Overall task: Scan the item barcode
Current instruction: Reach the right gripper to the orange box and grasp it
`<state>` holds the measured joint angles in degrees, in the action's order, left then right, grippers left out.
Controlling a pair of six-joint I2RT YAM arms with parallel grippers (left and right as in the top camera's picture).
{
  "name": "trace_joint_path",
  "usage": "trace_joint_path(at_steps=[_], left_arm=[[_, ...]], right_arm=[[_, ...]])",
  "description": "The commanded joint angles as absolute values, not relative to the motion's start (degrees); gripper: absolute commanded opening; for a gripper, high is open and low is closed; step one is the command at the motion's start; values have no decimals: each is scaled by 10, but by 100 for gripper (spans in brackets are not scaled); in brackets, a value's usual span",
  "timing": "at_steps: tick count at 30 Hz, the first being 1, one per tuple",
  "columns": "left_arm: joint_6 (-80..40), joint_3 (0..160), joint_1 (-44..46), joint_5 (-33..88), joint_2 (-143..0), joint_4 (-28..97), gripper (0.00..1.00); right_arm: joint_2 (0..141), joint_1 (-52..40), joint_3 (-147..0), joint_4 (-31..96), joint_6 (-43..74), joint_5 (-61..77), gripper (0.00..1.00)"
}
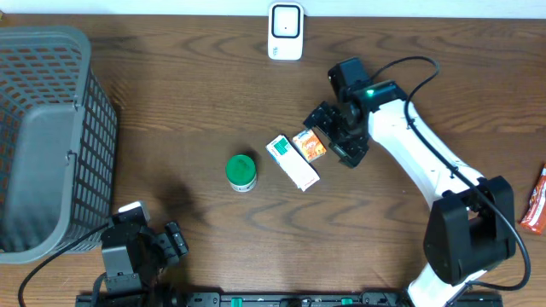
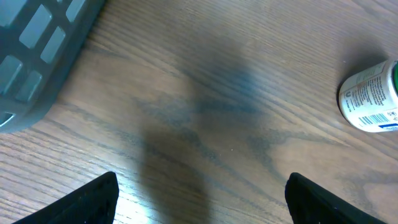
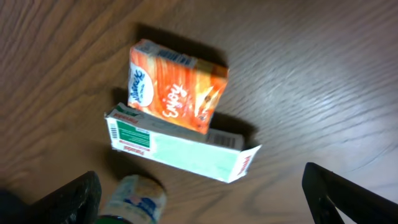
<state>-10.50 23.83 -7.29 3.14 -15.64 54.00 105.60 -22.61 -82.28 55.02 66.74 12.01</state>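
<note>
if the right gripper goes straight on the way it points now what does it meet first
Probably the orange box, between the right gripper's open fingers; the green-and-white box sits just past it. Depth is unclear.

A grey mesh basket (image 1: 98,145) stands at the left edge of the table (image 1: 188,94), reaching toward the far left corner; an orange-red packet (image 1: 536,200) lies at the right edge, partly cut off; the table is dark, grained wood.
</note>
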Motion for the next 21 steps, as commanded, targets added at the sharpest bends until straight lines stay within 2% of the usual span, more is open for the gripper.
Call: trace_joint_path(at_steps=[1,8,15,21], left_arm=[[-102,242,-73,36,-155,542,86],[-102,242,-73,36,-155,542,86],[-102,242,-73,36,-155,542,86],[-102,242,-73,36,-155,542,86]], right_arm=[[1078,-238,-825,544,723,118,99],[1154,-239,-868,539,721,119,99],[1270,-245,-1011,617,715,111,99],[1339,-244,-1051,647,720,110,99]])
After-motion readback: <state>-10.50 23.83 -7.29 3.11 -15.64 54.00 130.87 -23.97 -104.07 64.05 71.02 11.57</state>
